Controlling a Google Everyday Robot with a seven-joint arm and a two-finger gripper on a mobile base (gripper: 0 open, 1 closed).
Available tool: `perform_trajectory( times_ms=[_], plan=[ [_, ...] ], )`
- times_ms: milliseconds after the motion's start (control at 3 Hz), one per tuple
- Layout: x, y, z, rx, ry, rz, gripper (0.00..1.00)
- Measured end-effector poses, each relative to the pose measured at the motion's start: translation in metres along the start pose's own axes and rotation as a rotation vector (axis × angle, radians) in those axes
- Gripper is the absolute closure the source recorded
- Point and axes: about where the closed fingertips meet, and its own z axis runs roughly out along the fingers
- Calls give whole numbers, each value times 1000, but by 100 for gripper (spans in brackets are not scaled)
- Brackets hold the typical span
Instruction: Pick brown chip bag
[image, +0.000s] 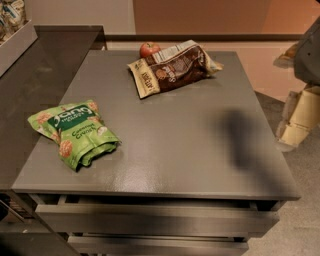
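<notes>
The brown chip bag (172, 67) lies on its side at the far middle of the grey table (200, 160). It is dark brown with a cream end band facing left and white lettering. My gripper (296, 120) is at the right edge of the view, beyond the table's right side and well apart from the bag, with the grey arm (309, 50) above it. Nothing shows in the gripper. Its shadow falls on the right part of the table.
A small red apple (149, 49) sits just behind the brown bag's left end, close to it. A bright green snack bag (74, 131) lies near the table's left front. A dark counter (35, 75) adjoins the table on the left. Drawers sit below the front edge.
</notes>
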Motion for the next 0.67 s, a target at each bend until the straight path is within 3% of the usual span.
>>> perform_trajectory(
  times_ms=[667],
  plan=[
    [-1, -12, 4, 28, -14, 33, 0]
  ],
)
